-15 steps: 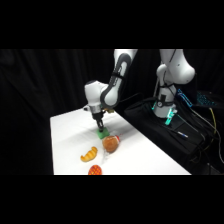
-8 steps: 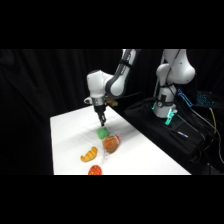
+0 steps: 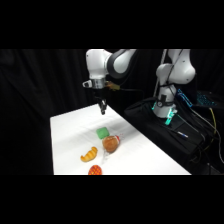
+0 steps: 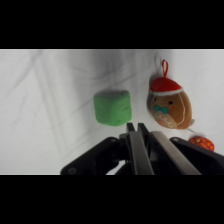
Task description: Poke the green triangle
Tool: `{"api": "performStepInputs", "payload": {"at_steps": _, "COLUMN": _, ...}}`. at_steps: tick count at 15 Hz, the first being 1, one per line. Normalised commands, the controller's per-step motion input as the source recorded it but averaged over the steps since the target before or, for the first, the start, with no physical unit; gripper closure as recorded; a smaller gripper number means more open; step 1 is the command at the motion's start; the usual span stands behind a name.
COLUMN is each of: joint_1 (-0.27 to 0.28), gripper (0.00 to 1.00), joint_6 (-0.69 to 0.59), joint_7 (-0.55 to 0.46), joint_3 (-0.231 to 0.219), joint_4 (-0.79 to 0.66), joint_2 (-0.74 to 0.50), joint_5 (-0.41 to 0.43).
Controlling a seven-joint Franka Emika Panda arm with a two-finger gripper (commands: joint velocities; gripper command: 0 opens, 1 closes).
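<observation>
- Gripper (image 3: 103,108): hangs high over the far part of the white table (image 3: 145,155), well above every object. In the wrist view the two fingers (image 4: 136,145) sit nearly closed, a narrow gap showing between them, nothing held.
- Green triangle (image 3: 102,133): a small bright green blocky piece with rounded corners (reads more as a cube than a triangle from above), resting flat near the table's middle. In the wrist view (image 4: 112,106) it sits just beyond the fingertips, apart from them.
- Gingerbread-man ornament (image 4: 169,106): brown-red round plush face with a red Santa hat, a teal bow and a red hanging loop. It lies just to the right of the green piece, near but seemingly not touching; in the side view (image 3: 111,144) it sits on the green piece's near-right side.
- Orange-yellow curved piece (image 3: 89,154): croissant-like, on the table nearer the camera and to the left of the ornament, apart from both.
- Red-orange round item (image 3: 94,170): at the table's near edge, partly cut off; kind not clear.
- Handling judgement, green piece: looks light and soft, perhaps foam or plush, with a matt surface unlikely to be slippery or fragile. A sideways push would probably slide it into the ornament. No grasp is needed; the best contact is the centre of its flat top, straight down with closed fingertips.
</observation>
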Motion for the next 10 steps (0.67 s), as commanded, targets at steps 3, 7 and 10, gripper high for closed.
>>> {"api": "performStepInputs", "payload": {"at_steps": 3, "joint_1": 0.100, "gripper": 0.30, "joint_6": -0.28, "joint_7": 0.15, "joint_3": -0.084, "joint_4": -0.08, "joint_2": -0.44, "joint_5": -0.109}}
{"api": "performStepInputs", "payload": {"at_steps": 7, "joint_1": 0.098, "gripper": 0.00, "joint_6": -0.22, "joint_7": 0.12, "joint_3": -0.086, "joint_4": -0.05, "joint_2": -0.34, "joint_5": -0.089}}
{"api": "performStepInputs", "payload": {"at_steps": 10, "joint_1": 0.089, "gripper": 0.00, "joint_6": -0.17, "joint_7": 0.04, "joint_3": -0.104, "joint_4": -0.03, "joint_2": -0.25, "joint_5": -0.064}}
